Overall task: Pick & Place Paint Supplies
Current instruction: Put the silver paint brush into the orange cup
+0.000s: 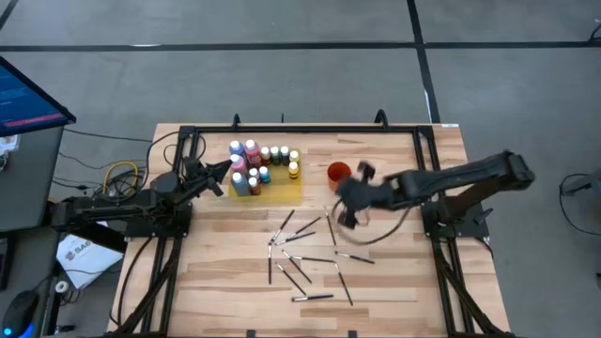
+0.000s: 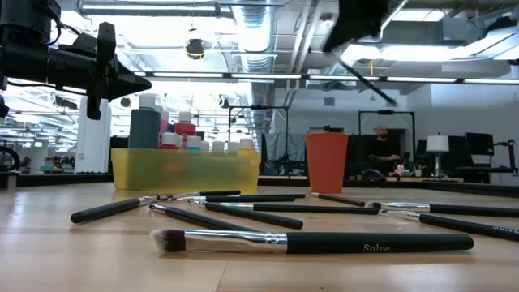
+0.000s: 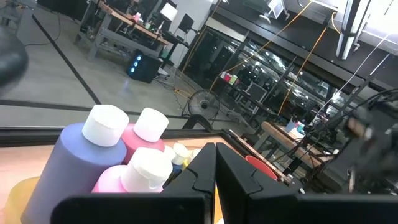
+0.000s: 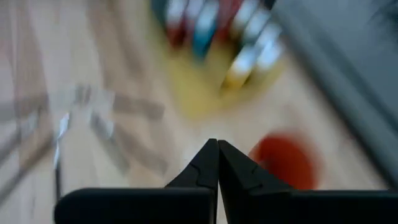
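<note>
Wooden table (image 1: 394,272), centre frame, carries dark brushes (image 1: 302,252) w/ light tips scattered mid-frame and capped paint bottles (image 1: 258,164) clustered in yellow bin (image 1: 282,191), upper-left of centre. Right gripper (image 1: 346,214), jaws clenched on nothing, hangs higher than orange cup (image 1: 338,173); risk: low sweep could tip cup or scatter thin, roll-prone brushes. Left gripper (image 1: 223,174), jaws clenched, beside bottles; a nudge may topple them.

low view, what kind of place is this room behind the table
Probably an industrial lab or workshop: exposed ceiling ducts and pipes, workbenches with equipment where a person stands, and a pale wooden table in a black metal frame carrying two robot arms.
</note>
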Available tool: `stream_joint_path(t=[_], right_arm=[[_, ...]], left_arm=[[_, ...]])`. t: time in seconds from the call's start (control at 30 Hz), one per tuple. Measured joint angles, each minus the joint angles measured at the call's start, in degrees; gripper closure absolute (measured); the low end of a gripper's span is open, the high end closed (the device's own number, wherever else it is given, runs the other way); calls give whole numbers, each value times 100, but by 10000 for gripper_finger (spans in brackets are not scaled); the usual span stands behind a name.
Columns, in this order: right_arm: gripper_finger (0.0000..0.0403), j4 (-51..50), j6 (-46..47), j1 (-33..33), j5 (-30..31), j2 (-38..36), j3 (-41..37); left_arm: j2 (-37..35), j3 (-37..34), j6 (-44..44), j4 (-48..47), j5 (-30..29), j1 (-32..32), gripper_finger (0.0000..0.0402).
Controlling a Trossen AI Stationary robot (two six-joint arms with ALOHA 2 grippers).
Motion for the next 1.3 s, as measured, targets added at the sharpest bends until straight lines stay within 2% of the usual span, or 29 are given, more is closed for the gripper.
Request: stream_joint_path(t=[0.1, 0.2, 0.33, 0.43, 0.63, 0.8, 1.3], right_arm=[[403, 681, -614, -390, 310, -501, 1], [403, 1499, -1256, -922, 343, -789, 8], [403, 2401, -2016, -1503, 229, -832, -63], [403, 3076, -2324, -1787, -35, -835, -390], [403, 3932, -2316, -2225, -304, -848, -1312], [403, 4910, -1869, -2537, -850, -839, -2077], [403, 5912, -1806, -2745, -864, -789, -3388]], left_arm=[[-2, 0, 0, 2, 1, 0, 400], [0, 0, 0, 3, 2, 0, 400], [-1, 0, 0, 4, 0, 0, 400], [0, 0, 0, 4, 2, 0, 400], [0, 0, 0, 5, 0, 2, 400], [-1, 0, 0, 6, 1, 0, 400], [-2, 0, 0, 31, 1, 0, 400]])
